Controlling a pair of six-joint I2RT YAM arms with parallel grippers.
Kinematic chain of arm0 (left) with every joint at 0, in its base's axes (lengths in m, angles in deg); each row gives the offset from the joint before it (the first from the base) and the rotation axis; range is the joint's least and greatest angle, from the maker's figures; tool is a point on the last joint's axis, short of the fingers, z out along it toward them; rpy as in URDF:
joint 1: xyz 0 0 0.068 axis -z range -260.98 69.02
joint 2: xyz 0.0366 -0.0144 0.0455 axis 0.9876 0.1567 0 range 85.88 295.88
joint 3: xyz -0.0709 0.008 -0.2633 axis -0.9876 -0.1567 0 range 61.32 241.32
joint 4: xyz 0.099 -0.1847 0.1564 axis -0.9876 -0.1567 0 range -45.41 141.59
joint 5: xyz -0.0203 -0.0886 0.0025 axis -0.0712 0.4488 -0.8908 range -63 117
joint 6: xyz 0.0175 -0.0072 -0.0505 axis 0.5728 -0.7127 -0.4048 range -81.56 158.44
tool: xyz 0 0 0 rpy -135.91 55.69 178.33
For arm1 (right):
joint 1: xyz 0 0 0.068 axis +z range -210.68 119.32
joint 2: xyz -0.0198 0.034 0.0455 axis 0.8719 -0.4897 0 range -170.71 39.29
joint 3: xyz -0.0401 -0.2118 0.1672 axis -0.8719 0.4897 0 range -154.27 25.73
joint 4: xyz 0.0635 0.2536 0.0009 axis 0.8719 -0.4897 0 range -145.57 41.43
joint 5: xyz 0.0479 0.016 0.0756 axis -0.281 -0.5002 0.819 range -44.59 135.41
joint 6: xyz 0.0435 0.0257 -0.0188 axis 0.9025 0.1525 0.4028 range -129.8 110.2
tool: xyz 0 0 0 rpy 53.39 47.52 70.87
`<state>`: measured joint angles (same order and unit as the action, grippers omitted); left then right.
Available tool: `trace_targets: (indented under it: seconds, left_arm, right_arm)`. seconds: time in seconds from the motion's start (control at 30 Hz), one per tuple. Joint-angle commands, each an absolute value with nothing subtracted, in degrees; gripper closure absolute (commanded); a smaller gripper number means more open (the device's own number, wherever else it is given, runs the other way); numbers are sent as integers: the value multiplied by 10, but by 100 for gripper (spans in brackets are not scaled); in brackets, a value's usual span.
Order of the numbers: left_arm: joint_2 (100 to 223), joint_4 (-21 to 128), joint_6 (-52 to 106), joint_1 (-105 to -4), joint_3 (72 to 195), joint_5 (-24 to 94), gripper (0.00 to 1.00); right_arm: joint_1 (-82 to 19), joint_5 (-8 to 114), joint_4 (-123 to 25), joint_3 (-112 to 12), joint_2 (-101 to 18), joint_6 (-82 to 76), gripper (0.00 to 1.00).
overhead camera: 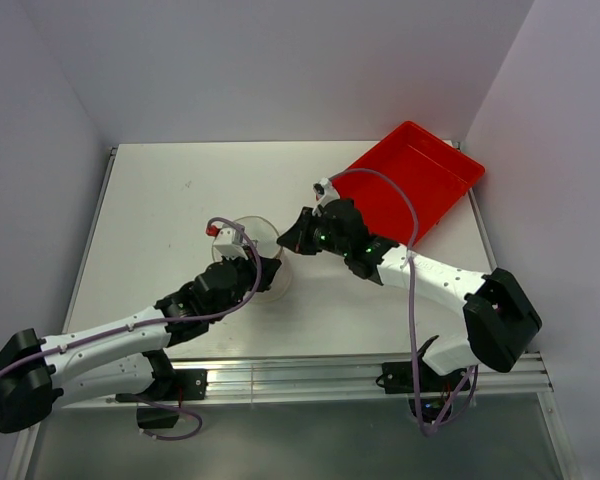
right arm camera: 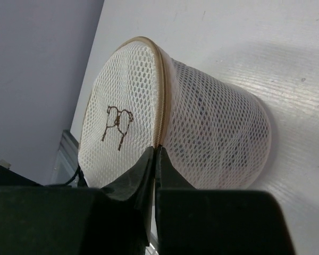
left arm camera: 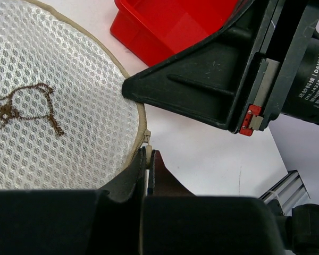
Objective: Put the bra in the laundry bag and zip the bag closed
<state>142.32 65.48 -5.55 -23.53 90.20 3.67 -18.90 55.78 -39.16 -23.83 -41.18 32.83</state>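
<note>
The laundry bag stands on the table between both arms. The left jaws are clamped on the zip pull, apparently to draw it round. The right jaws pinch the rim nearby, likely bracing the bag against that tug.

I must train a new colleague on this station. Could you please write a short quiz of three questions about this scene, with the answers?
1. True or false: the rectangular red plastic tray lies at the far right corner of the table, apart from the small cylindrical white mesh laundry bag.
2. The left gripper pinches: A) the bag's zip pull; B) the tray's rim; C) nothing.
3. Fill in: the brown squiggle mark sits on the bag's flat round ____.
Key: 1 true; 2 A; 3 lid.
</note>
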Motion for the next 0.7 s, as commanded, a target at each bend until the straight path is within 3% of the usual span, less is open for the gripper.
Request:
trace_targets:
  seconds: [0.0,0.67]
  left_arm:
    - [1405,670,-46,-233,915,42,100]
    - [1228,411,-71,-233,869,-78,100]
  right_arm:
    - [-186,539,-388,-274,-415,320,100]
    - [-238,560,-416,-398,-537,274,100]
